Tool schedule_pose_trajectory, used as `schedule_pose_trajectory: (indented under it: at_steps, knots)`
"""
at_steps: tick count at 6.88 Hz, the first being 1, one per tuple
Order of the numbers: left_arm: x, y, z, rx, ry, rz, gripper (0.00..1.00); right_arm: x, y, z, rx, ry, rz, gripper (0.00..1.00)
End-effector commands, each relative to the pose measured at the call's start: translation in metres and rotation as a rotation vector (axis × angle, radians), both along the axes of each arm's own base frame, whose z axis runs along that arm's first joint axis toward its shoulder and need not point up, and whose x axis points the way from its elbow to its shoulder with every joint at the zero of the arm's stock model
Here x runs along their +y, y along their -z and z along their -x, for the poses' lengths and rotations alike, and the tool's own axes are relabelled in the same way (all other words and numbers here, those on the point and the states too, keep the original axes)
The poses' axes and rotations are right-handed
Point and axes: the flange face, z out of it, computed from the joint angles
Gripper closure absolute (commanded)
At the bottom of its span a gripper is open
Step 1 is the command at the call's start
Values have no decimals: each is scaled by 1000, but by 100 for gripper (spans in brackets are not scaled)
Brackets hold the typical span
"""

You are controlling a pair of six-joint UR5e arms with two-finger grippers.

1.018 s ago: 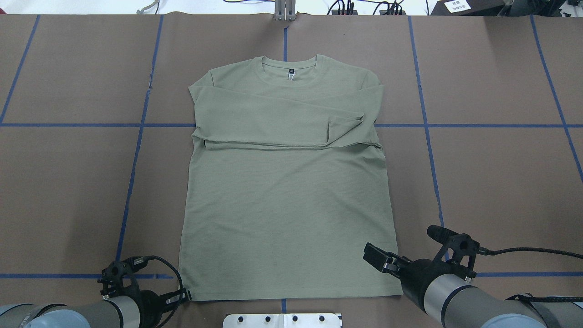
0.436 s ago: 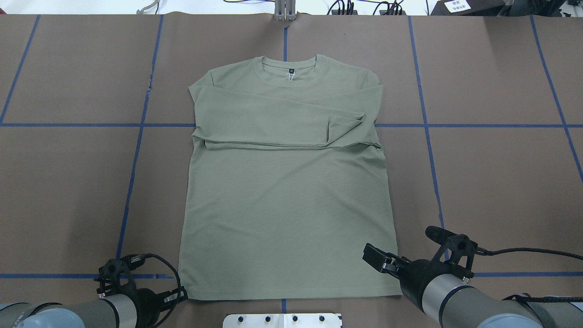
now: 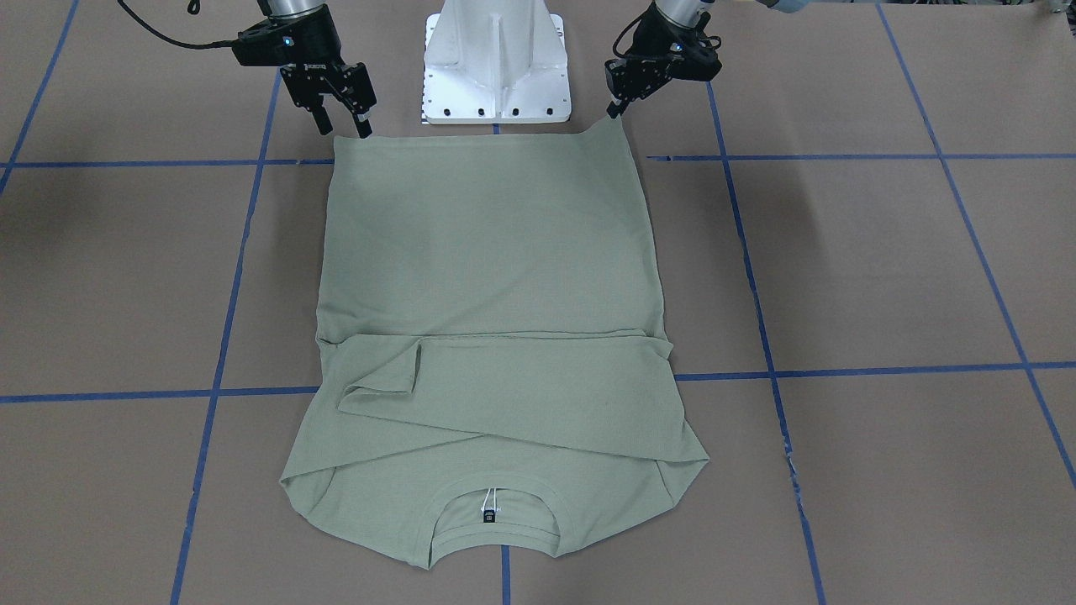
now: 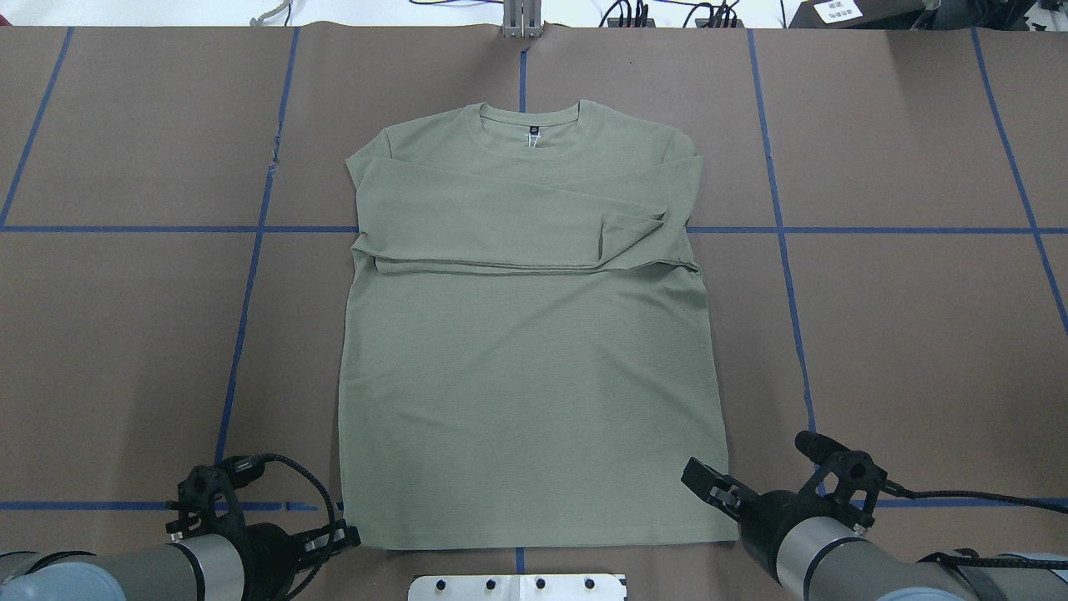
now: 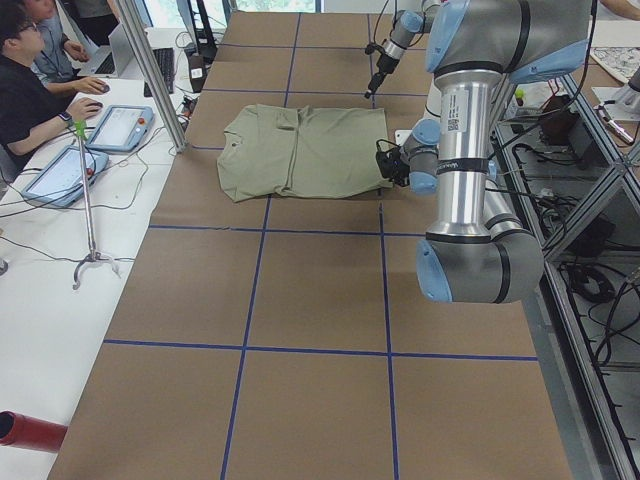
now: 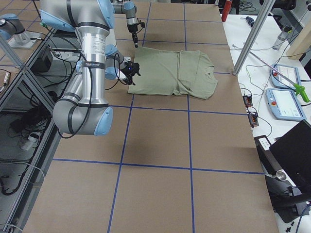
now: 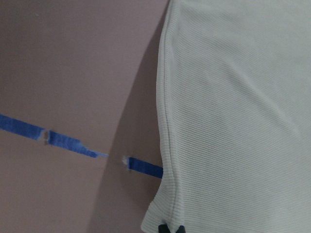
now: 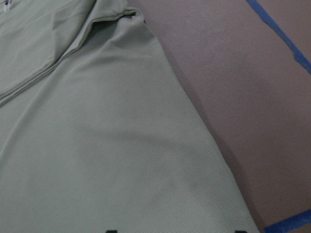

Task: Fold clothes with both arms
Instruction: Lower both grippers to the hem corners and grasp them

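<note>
The sage-green shirt (image 4: 526,376) lies flat on the brown table, neckline far from me, with both sleeves folded across the chest (image 3: 521,395). My left gripper (image 4: 349,534) is at the near left hem corner. In the front view (image 3: 618,111) that corner peaks up to its tips, and in the left wrist view the fingertips (image 7: 170,228) sit close together on the hem, so it is shut on it. My right gripper (image 3: 343,128) is open, its fingers spread over the near right hem corner (image 8: 233,213) without touching the cloth.
The white pedestal base (image 3: 496,59) stands right behind the hem, between the arms. Blue tape lines (image 4: 242,317) grid the brown table. A metal clamp (image 4: 521,21) is at the far edge. Operators with tablets (image 5: 120,125) sit beyond the table's far side.
My left gripper has moved up and the near left hem edge has lifted with it. My right gripper has drawn back a little toward the near right corner.
</note>
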Motion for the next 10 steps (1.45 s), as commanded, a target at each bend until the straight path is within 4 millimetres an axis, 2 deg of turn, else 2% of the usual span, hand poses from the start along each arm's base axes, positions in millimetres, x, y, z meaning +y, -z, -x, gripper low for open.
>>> schedule_pose_trajectory:
  at_steps: [1,3,5,10]
  knots:
    - [-2,16,8,36,3,0,100,22,-19,12,44,-32,82,28]
    - [-2,19,7,44,3,0,100,30,-40,29,87,-36,54,28]
    - [-2,19,7,43,4,1,100,38,-48,35,104,-34,32,27]
    - [-2,18,6,43,2,2,100,45,-55,42,116,-28,21,32]
